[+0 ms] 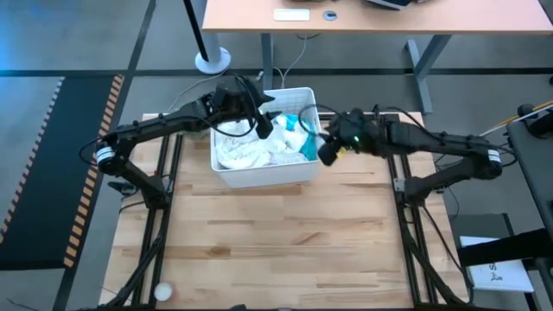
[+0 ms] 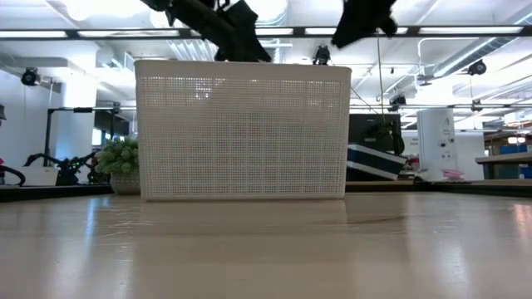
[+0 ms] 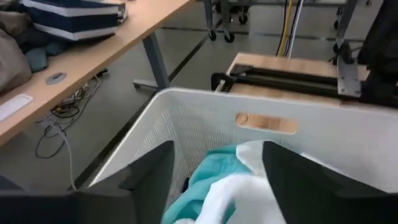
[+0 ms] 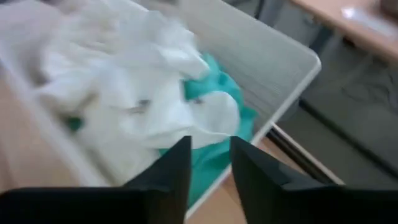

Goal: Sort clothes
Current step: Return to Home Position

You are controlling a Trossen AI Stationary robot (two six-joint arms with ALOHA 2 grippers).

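Observation:
The clothes lie heaped in the white plastic bin (image 1: 259, 177) at the table's far middle: a big white garment (image 1: 246, 151) and a teal piece (image 1: 298, 138). My left gripper (image 1: 262, 123) hovers over the bin's far left part. In the left wrist view it (image 3: 214, 155) stands open wide above the teal (image 3: 208, 177) and white cloth (image 3: 239, 196), with nothing between its fingers. My right gripper (image 1: 327, 154) hangs over the bin's right rim. Its fingers (image 4: 209, 152) stand a narrow gap apart above the teal cloth (image 4: 227, 99), holding nothing.
The bin's mesh wall (image 2: 241, 133) hides the clothes in the low view. A small green plant (image 2: 120, 162) stands behind the bin's left side. A desk (image 1: 371, 13) lies beyond the far edge. The wooden tabletop (image 1: 276, 242) stretches toward the near edge, with a small white round thing (image 1: 162, 292) at its near left.

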